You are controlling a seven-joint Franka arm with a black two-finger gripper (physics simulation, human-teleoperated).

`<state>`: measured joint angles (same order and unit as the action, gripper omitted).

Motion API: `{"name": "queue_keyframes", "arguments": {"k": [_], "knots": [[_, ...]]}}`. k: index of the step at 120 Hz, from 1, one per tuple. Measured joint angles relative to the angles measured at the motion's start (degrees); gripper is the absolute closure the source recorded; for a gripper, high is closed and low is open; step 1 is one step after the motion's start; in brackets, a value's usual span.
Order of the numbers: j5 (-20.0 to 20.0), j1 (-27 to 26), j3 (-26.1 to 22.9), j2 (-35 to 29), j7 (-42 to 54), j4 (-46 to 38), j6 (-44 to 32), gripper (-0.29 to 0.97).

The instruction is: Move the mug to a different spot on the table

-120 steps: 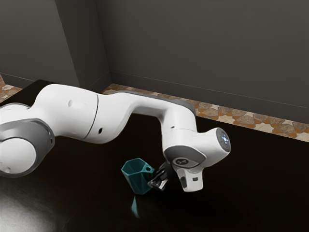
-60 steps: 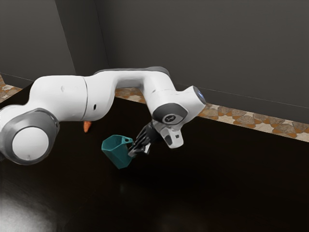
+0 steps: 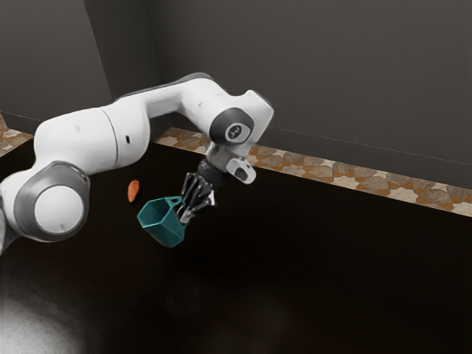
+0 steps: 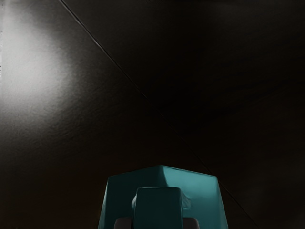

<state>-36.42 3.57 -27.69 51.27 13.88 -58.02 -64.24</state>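
**Two cameras, one mug between them**

Your exterior camera stands raised at the side of the white robot arm (image 3: 81,140) and looks down across the glossy black table (image 3: 332,280) toward the grey walls (image 3: 332,74). Your wrist camera rides the arm's end, close behind the teal faceted mug (image 4: 162,200), facing the tabletop. Both views share the mug and table.

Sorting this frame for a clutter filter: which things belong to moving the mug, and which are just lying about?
Job in hand:
mug, held tilted in the end effector
table, where it is to be set down

Lying about:
orange thing, on the table, apart from the mug, nearer the exterior view's left
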Motion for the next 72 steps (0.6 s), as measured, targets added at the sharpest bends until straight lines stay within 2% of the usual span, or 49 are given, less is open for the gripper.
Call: {"name": "queue_keyframes", "arguments": {"k": [20, 72], "knots": [[0.8, 1.6, -0.8, 5.4, -7.1, 6.4, 3.1, 0.70], [6.1, 5.2, -3.8, 10.6, -21.0, 6.8, 7.0, 0.69]]}}
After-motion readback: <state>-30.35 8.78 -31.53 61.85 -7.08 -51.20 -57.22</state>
